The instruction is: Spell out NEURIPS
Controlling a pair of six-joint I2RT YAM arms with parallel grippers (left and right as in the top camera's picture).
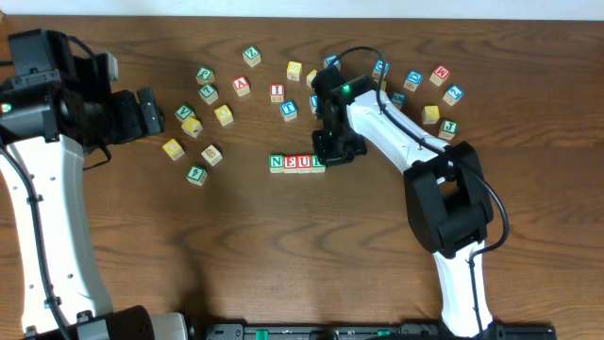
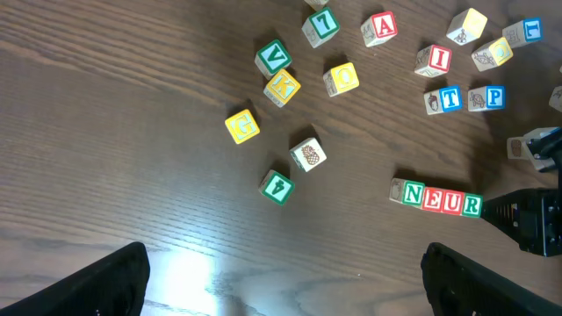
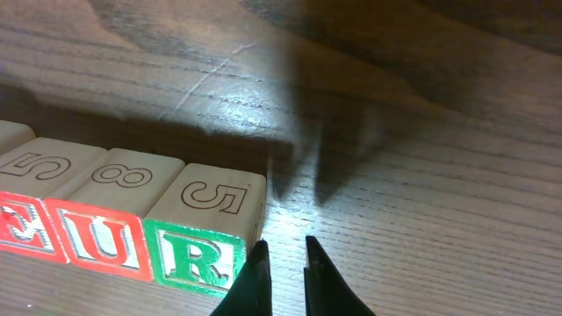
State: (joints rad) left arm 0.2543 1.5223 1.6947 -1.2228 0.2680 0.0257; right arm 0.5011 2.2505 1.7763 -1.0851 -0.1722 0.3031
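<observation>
Your left gripper (image 1: 149,111) hangs wide open and empty, well clear of the blocks. The row (image 1: 297,162) reads N, E, U, R at mid-table. Your right gripper (image 3: 283,268) has its tips nearly together and holds nothing. It sits just beside the R block (image 3: 200,254), so drifting left could knock the row crooked.
</observation>
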